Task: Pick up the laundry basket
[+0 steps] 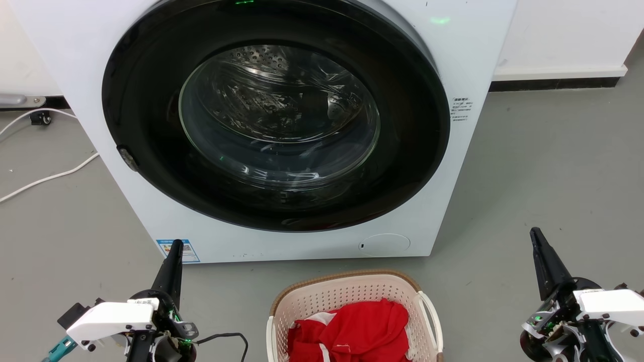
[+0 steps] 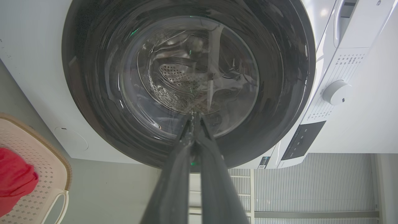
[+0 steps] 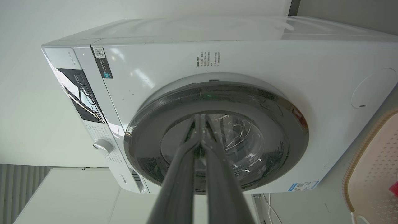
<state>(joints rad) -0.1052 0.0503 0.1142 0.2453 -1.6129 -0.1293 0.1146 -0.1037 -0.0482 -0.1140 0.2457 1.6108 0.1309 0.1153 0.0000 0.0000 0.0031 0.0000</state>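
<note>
The laundry basket [image 1: 352, 296], cream-white and perforated with a brown woven rim and a white loop handle, stands on the floor at the bottom centre of the head view, red clothing [image 1: 352, 329] heaped inside. It also shows at the left wrist view's left edge [image 2: 37, 155] and the right wrist view's right edge [image 3: 373, 165]. My left gripper [image 1: 176, 245] is shut and empty, left of the basket and apart from it. My right gripper [image 1: 534, 232] is shut and empty, well to the basket's right. In both wrist views the fingertips [image 2: 193, 117] [image 3: 200, 116] meet.
A white front-loading washing machine [image 1: 443, 60] with a closed round dark door [image 1: 276, 115] stands just behind the basket. White cables [image 1: 50, 176] trail on the grey floor at left. Bare grey floor [image 1: 553, 166] spreads to the right of the machine.
</note>
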